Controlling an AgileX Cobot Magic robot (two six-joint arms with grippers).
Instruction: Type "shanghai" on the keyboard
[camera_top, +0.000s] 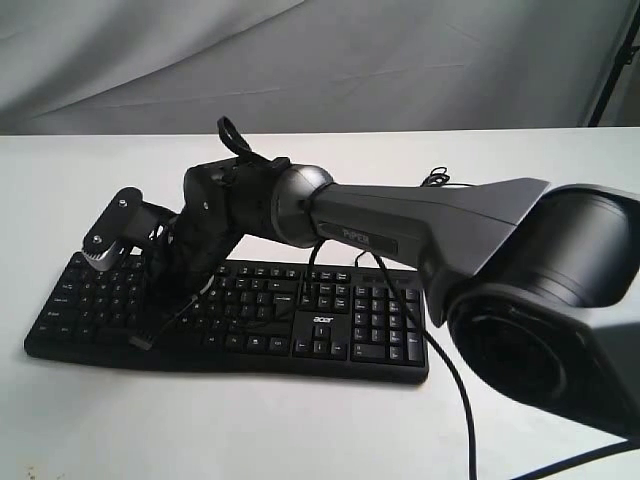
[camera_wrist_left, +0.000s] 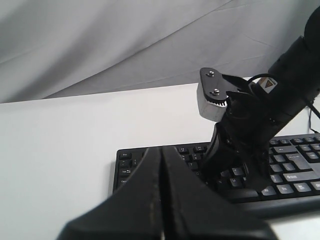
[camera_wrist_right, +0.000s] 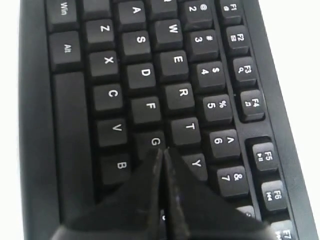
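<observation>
The black keyboard (camera_top: 330, 335) with a white acer logo lies on the white table (camera_top: 300, 430). My right arm reaches across it from the right. Its gripper (camera_top: 172, 296) points down onto the left half of the keys. In the right wrist view the right gripper (camera_wrist_right: 162, 150) is shut, with its tips at the edge of the G key (camera_wrist_right: 155, 141), between G and Y (camera_wrist_right: 197, 163); the key under the fingers is hidden. My left gripper (camera_wrist_left: 161, 148) is shut and empty, hovering off the keyboard's (camera_wrist_left: 295, 172) left end, facing the right gripper (camera_wrist_left: 212, 167).
A thin black cable (camera_top: 455, 390) hangs from the right arm across the keyboard's number pad to the table front. A grey cloth backdrop (camera_top: 300, 60) closes the far side. The right gripper's tips are over the keyboard's front left keys.
</observation>
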